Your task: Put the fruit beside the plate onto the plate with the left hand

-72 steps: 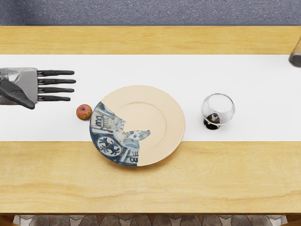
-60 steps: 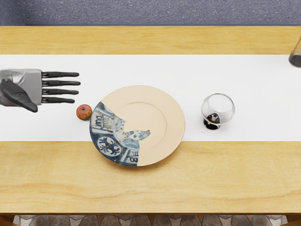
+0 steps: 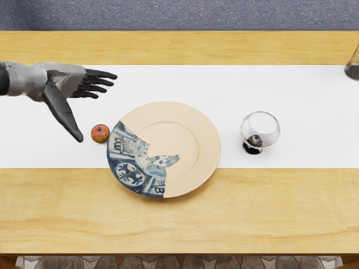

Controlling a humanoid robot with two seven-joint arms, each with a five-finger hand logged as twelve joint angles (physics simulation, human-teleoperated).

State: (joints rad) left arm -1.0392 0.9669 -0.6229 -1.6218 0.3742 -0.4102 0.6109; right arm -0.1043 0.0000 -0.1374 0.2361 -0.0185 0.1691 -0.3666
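Hovering the left hand (image 3: 63, 84) open and empty, thumb pointing down just left of the fruit (image 3: 100, 133) lying on the white runner (image 3: 224, 84) beside, perhaps touching, the plate (image 3: 193, 137), forearm being cut off at the edge.

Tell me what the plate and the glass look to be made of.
Plate: looks like glazed ceramic, cream with a blue-and-white painted patch at lower left. Glass: clear glass, possibly plastic; the white cloth shows through its bowl.
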